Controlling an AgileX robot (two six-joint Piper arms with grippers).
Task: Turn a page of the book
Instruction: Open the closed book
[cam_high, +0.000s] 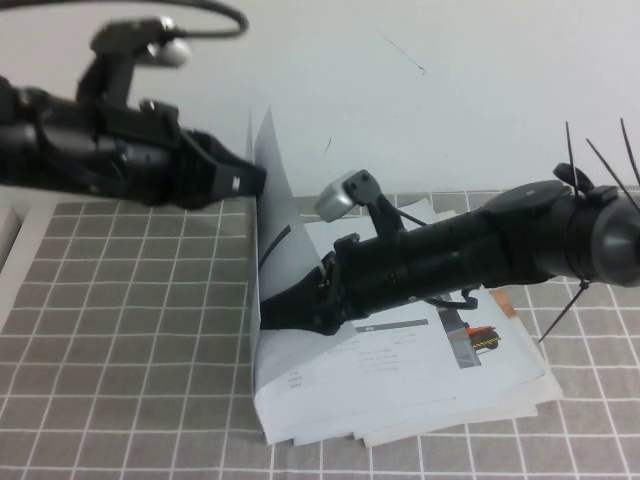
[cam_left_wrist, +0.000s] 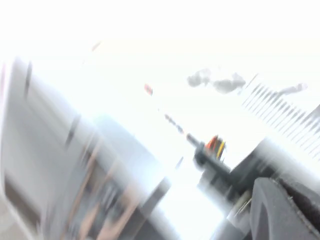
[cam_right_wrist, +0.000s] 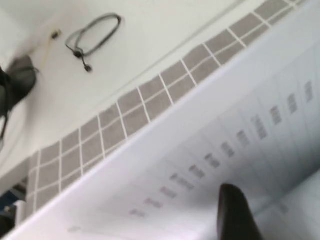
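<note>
- At the middle of the worktop (cam_high: 120, 330), the book (cam_high: 400, 370) lies open on a fanned stack of other sheets (cam_high: 500, 395), with the page (cam_high: 272, 230) lifted nearly upright along the book's nine o'clock edge.
- The page looks light, thin and glossy; it bows as it stands, so I judge it floppy, slippery and easy to crease or tear if pinched hard.
- The best hold seems to be the free upper edge, near twelve o'clock of the standing leaf, where the paper is clear of the pages beneath.
- The left pincer (cam_high: 255, 180) sits at that upper edge, at about ten o'clock of the book, touching the page; whether it is clenched on the paper I cannot tell.
- The right pincer (cam_high: 275, 312) reaches in from three o'clock, low against the leaf's printed face, its jaws spread wide and grasping nothing that I can make out.
- Count: one book, one raised page, two pincers, several loose sheets below, too overlapped to number.
</note>
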